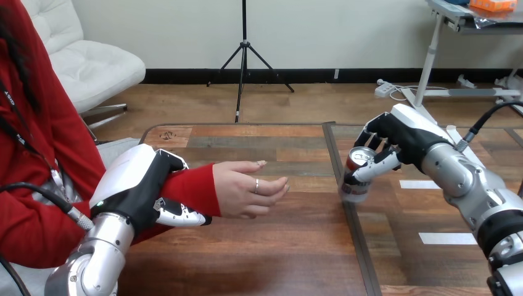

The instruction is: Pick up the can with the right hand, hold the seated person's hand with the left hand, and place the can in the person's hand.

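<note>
Nearest, the left arm comes up from the bottom edge, and the left hand (139, 185) lies over the red sleeve at the person's wrist (198, 185). Its fingers are curled over the top and its thumb is tucked underneath, so it grips the wrist rather than the hand itself. Just beyond the cuff, the person's hand (247, 188) reaches out over the bench (259, 259), fingers loosely extended toward the right and holding nothing.

Further right, apart from that hand, the can (359, 176) sits in the right hand (401, 139), whose fingers (377, 168) are closed round its upper half. It is tilted slightly, and I cannot tell whether its base has cleared the bench.

The can has yet to cross the gap. The grip looks high and shallow, so the can may swing or slip while it travels. The person's hand seems turned partly edge-on; if the can is released before the palm cups it, it could roll off.
</note>
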